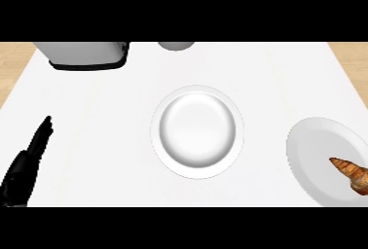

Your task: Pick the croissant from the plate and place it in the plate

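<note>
**Croissant on the right plate, left hand resting far across the counter**

White counter (93, 121) fills the head view, with strips of pale wood floor showing past its far left and right corners. At the far left of the counter stands a grey appliance with a black base (86, 56), cut off by the top of the view. Just to its right, also at the far edge, a small grey rounded object (176, 45) pokes into sight; what it is cannot be told.

Near the middle of the counter lies a white plate (196, 130) with a broad rim and nothing on it. To its right, partly cut by the view's right edge, lies a second white plate (316, 155). The croissant (350, 172) rests on this second plate, toward its near right part, its pointed tip aimed at the centre of the counter and its far end running out of the view.

The left hand (25, 165) shows at the lower left edge, black, its fingers straight and pointing away toward the far side of the counter. It holds nothing and touches neither plate. The croissant lies well apart from it, on the opposite side of the counter, with the middle plate between them. The right hand does not show.
</note>
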Motion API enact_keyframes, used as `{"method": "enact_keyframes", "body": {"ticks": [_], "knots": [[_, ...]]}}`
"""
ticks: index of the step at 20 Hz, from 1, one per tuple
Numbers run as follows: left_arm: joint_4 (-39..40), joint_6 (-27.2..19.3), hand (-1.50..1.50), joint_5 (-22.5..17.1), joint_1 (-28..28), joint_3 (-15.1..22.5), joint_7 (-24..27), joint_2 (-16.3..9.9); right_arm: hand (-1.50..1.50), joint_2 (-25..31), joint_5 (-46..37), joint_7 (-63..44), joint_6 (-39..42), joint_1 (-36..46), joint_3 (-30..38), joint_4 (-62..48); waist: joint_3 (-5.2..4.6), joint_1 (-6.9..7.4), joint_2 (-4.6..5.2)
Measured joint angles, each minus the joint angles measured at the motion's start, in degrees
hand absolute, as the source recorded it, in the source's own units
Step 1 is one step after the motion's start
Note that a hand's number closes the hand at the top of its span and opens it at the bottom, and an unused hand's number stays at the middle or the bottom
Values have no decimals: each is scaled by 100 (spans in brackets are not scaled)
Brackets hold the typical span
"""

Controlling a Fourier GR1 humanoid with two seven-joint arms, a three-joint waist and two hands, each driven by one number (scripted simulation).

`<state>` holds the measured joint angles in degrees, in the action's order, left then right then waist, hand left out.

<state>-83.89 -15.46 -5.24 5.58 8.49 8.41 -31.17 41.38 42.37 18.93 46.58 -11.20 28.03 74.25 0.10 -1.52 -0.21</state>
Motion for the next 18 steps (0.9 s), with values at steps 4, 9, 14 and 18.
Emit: {"method": "enact_keyframes", "body": {"ticks": [4,9,14,18], "knots": [[-1,12,0,23,26,-10,76,42,-150,511,-756,-56,166,-196,241,195,5,50,3],[61,52,0,65,8,-8,124,81,-150,944,-1960,81,101,-271,284,530,8,102,12],[70,145,0,95,-107,-25,98,99,-150,1252,-3072,362,-134,-176,-12,473,8,170,26],[100,127,0,184,-187,13,46,189,-150,1405,-3862,700,-408,-92,-500,376,9,202,35]]}}
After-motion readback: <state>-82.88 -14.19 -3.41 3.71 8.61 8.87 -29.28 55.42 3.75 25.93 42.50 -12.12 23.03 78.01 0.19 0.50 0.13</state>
